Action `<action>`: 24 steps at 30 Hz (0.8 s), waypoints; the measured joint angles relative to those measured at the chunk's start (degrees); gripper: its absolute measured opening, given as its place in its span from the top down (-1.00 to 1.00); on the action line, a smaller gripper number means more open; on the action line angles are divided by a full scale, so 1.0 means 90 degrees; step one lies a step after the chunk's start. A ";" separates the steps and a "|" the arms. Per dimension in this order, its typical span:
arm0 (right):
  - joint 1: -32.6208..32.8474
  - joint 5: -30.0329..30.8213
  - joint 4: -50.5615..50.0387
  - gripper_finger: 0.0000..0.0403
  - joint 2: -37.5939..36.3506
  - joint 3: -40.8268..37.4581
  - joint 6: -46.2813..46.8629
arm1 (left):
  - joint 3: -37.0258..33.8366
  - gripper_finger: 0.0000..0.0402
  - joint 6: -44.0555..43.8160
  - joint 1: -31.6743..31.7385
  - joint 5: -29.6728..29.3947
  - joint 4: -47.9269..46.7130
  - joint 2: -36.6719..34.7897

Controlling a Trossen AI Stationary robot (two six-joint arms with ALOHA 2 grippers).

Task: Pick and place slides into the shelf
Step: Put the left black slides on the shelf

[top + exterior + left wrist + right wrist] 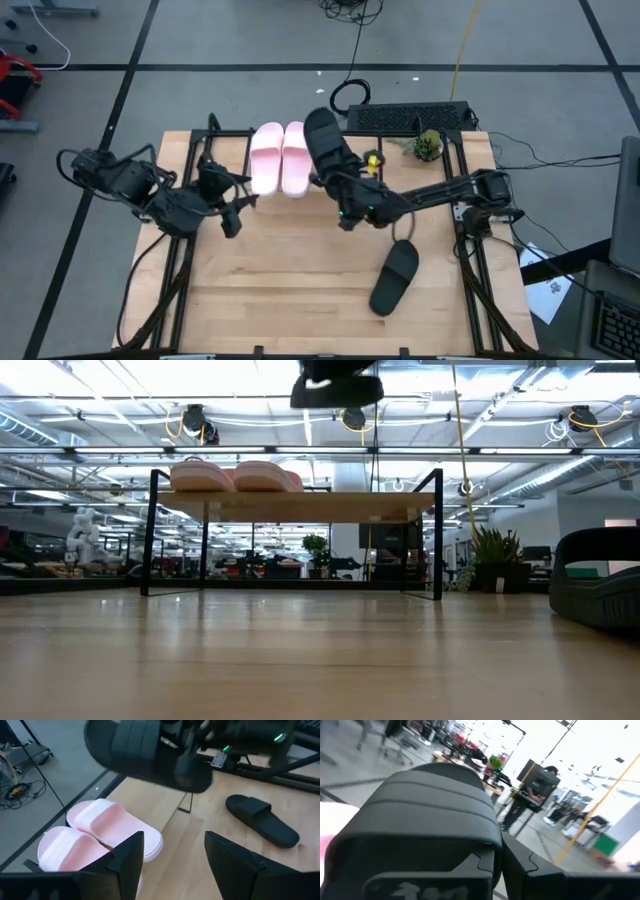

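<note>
No text, label, brand, number or sign can be read on anything in these views.

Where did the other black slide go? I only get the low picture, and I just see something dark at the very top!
Observer: That dark thing is it. The right gripper holds the black slide in the air, above the shelf, beside the pink slides.
Operator: And the dark lump at my right edge?
Observer: That is the second black slide, lying flat on the table near the right arm's side.
Operator: What is the other arm doing?
Observer: The left gripper is open and holds nothing; it sits over the table's left side, facing the pink slides.
</note>
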 joint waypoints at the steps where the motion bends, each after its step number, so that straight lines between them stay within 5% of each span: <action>1: -0.0085 0.0001 -0.0004 0.96 0.0064 0.0052 -0.0096 | 0.0000 -0.05 -0.0002 0.0014 0.0032 0.0000 -0.0045; 14: -0.0618 0.0007 0.0034 0.96 0.0175 0.0144 -0.0045 | 0.0000 -0.05 0.0179 0.0035 0.0222 -0.0014 -0.0416; 24: -0.0286 0.0007 0.1358 0.96 0.0172 0.0144 0.0495 | -0.0012 -0.05 0.0938 0.0516 0.0046 0.0008 -0.0424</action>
